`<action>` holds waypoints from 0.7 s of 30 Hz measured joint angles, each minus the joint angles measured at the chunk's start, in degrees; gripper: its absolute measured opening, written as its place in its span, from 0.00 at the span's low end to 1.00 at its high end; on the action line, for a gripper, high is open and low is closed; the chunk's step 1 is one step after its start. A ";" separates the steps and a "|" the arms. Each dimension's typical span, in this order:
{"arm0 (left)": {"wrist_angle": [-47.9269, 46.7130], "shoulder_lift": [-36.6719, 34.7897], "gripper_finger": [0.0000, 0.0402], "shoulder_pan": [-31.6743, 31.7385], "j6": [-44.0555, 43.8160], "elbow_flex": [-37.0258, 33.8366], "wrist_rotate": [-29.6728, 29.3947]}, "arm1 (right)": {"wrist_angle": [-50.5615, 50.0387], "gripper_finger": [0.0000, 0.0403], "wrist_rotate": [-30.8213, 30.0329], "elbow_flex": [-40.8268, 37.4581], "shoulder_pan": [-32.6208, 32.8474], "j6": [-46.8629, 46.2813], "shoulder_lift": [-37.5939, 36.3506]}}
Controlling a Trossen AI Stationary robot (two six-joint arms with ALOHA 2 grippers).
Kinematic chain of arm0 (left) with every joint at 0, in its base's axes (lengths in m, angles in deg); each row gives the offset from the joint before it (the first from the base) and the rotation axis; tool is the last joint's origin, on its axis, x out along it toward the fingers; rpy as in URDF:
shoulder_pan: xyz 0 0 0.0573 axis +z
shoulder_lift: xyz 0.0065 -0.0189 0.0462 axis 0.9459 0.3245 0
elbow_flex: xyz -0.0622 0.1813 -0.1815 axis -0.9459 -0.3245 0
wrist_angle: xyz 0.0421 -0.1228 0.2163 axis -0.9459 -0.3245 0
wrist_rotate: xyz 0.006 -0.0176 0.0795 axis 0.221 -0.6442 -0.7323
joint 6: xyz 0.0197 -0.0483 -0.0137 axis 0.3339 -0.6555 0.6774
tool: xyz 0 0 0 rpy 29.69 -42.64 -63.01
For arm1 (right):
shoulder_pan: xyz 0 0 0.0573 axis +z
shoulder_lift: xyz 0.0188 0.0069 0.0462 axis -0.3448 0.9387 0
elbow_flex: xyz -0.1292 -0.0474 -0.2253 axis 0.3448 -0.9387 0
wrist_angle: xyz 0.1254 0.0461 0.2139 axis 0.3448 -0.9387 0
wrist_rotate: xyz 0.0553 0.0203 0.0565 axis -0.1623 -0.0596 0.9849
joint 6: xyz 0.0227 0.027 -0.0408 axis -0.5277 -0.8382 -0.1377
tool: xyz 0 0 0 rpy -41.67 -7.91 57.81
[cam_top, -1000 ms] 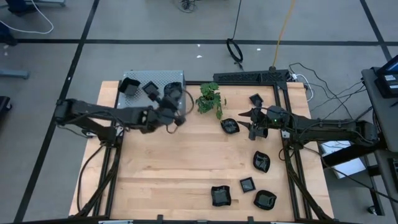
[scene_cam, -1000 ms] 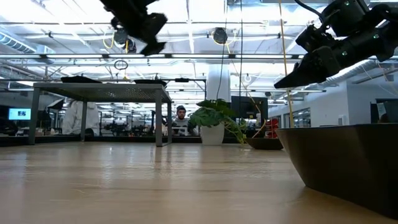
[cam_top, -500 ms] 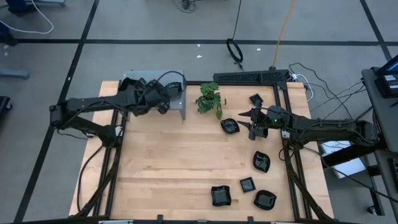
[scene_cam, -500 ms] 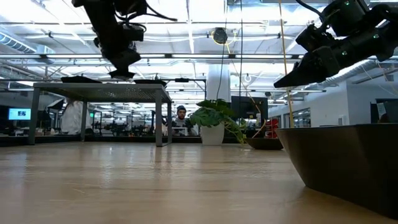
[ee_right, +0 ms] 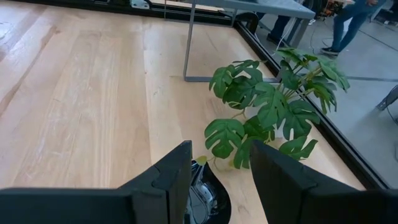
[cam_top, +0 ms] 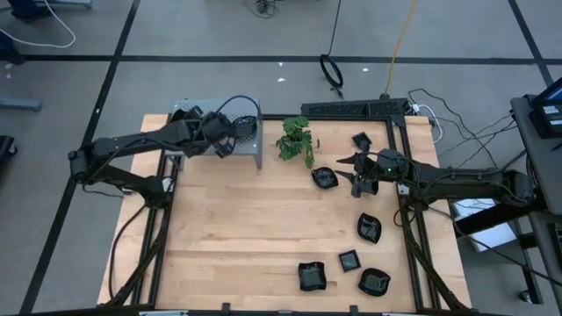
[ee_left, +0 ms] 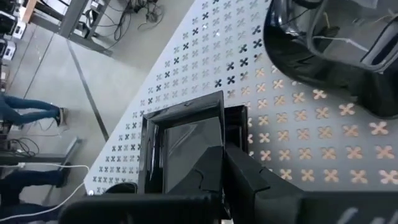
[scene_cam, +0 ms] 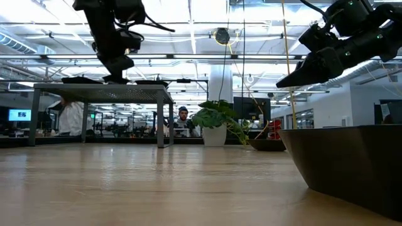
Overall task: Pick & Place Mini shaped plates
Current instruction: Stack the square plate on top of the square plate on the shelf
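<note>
We see a square black plate [ee_left: 186,146] held just above the grey perforated box [cam_top: 250,151] at the desk's [cam_top: 263,228] far left corner, in the left claw [ee_left: 217,180] — fingers shut, pinching its rim. Other plates lie along the desk's right side, one [cam_top: 325,178] near the green plant [cam_top: 297,139]. The right claw [ee_right: 217,165] hovers over that plate, fingers apart and empty.

plant [cam_top: 296,139]: by table's far edge | perforated grey box [cam_top: 250,149]: far-left corner | person [scene_cam: 182,119]: beyond table
</note>
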 joint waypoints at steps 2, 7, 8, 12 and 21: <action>0.01 0.00 0.01 0.60 0.15 0.00 0.55 | 0.00 0.38 0.00 0.00 -0.02 0.02 0.00; 0.00 0.00 0.06 1.74 1.47 0.00 1.79 | 0.00 0.38 0.00 0.00 -0.02 0.01 0.00; 0.01 0.00 0.06 1.91 1.70 0.00 1.76 | 0.00 0.38 0.00 0.00 -0.02 -0.04 0.00; 0.02 0.00 0.05 2.04 1.70 0.00 1.68 | 0.00 0.38 0.00 0.00 -0.02 -0.09 0.00; 0.02 0.00 0.11 2.04 1.10 0.00 1.62 | 0.00 0.38 0.00 0.00 -0.02 -0.12 0.00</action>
